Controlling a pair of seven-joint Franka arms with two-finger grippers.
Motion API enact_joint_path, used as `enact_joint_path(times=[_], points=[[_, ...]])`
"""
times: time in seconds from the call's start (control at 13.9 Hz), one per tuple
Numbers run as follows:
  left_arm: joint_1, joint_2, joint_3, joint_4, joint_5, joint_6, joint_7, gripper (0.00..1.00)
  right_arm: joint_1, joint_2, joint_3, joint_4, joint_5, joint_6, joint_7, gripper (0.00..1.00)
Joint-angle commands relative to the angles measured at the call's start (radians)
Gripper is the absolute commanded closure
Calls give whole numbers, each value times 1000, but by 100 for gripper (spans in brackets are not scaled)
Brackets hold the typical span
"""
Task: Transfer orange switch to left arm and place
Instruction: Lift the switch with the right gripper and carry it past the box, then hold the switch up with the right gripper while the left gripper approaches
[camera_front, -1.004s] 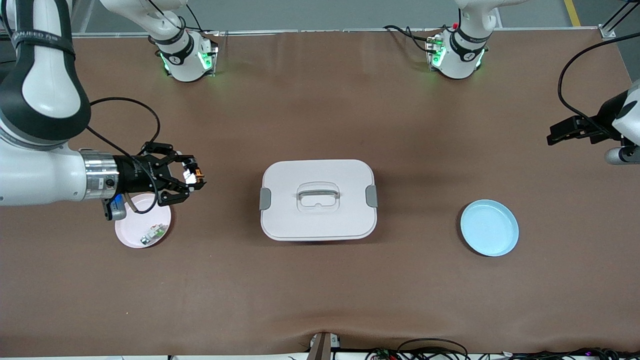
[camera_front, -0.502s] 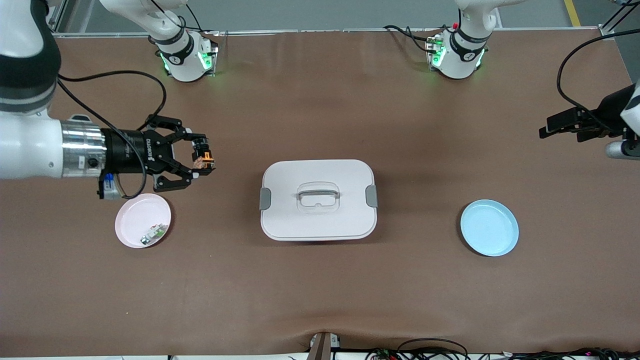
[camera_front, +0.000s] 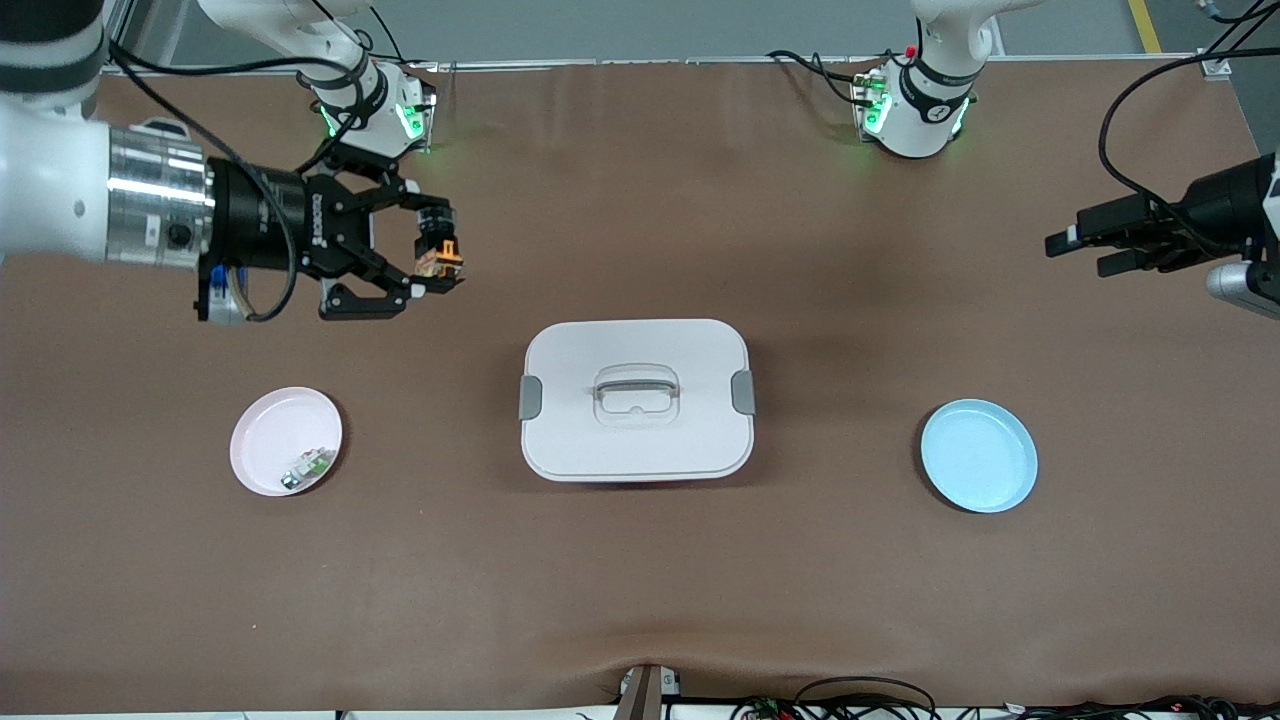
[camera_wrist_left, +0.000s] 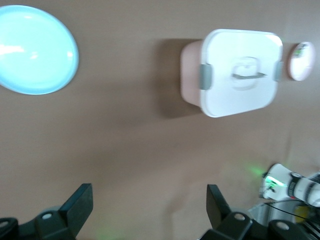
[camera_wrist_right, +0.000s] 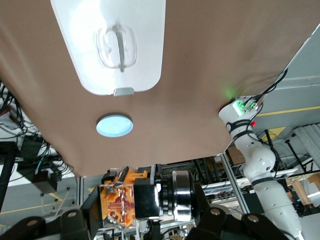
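Under the right wrist view, orange switch (camera_wrist_right: 118, 205) circuitry shows, also seen from front.

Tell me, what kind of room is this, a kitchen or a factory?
Most likely a robotics lab or test bench, not a kitchen. Two white arms are bolted to one brown table, their bases glowing green; cables trail along the table's edge, and metal framing surrounds it.
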Motion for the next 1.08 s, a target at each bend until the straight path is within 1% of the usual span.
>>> enact_joint_path(times=[0.0, 0.14, 0.22, 0.36, 0.57, 0.72, 0.86, 1.0], points=[[4, -143, 2, -174, -115, 60, 52, 0, 43, 3, -5, 29, 17, 90, 79, 100], [-4, -163, -12, -202, -184, 61, 52, 0, 51, -11, -5, 31, 27, 119, 96, 100], [-4, -175, -30, -214, -226, 61, 50, 0, 53, -12, -7, 35, 44, 132, 102, 100], [-4, -197, -62, -231, -298, 61, 35, 0, 53, -14, -7, 43, 49, 135, 105, 100], [-4, -201, -139, -230, -408, 92, 27, 0, 50, -31, -7, 45, 53, 135, 116, 100], [-4, -206, -209, -227, -476, 153, -47, 0, 50, -38, -7, 45, 53, 130, 119, 100], [-4, -207, -286, -195, -522, 213, -155, 0, 51, -38, -7, 45, 53, 130, 119, 100], [-7, -192, -343, -117, -517, 224, -274, 0, 51, -38, -7, 45, 53, 130, 117, 100]])
